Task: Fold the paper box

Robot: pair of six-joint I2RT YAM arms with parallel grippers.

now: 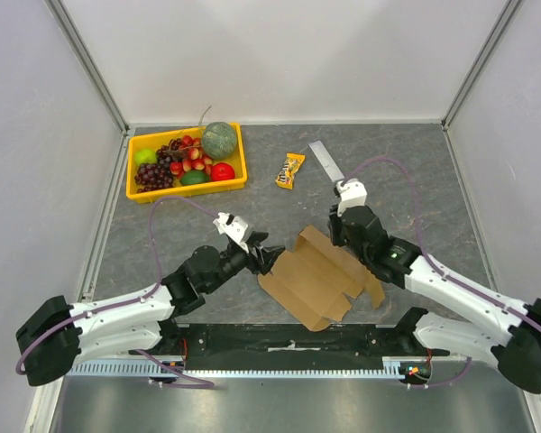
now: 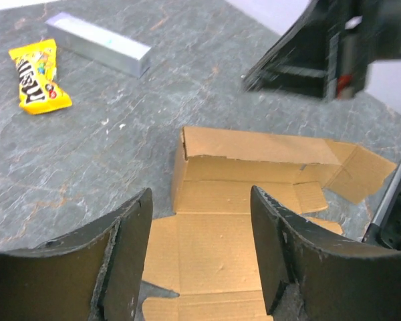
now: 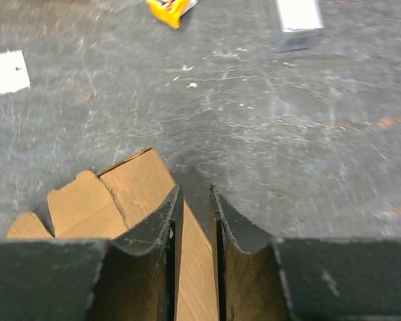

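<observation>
Paper box [image 1: 320,275] lies half-formed, lower centre of the bench [image 1: 415,171]. My left end effector [image 2: 200,194] is wide and empty; my right end effector [image 3: 195,190] is barely parted at its edge, hold undeterminable. Judged mid-fold; next, grasp a flap squarely.

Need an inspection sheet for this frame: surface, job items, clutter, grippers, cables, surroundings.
Surface: grey stone-pattern table, scuffed; no spills seen.
Job's things: paper box, a brown cardboard sheet lying between the arms, one long flap raised, other flaps spread flat.
Clutter: yellow tray of fruit at far left; candy packet and grey bar at far centre; all apart from the box.
Grippers: left gripper open over the box's left edge, holding nothing. Right gripper at the box's far corner, jaws barely parted; grip unclear.
Cables: purple cables loop over the table from each arm, clear of the box.
Surroundings: white walls on three sides; nothing else seen.
</observation>
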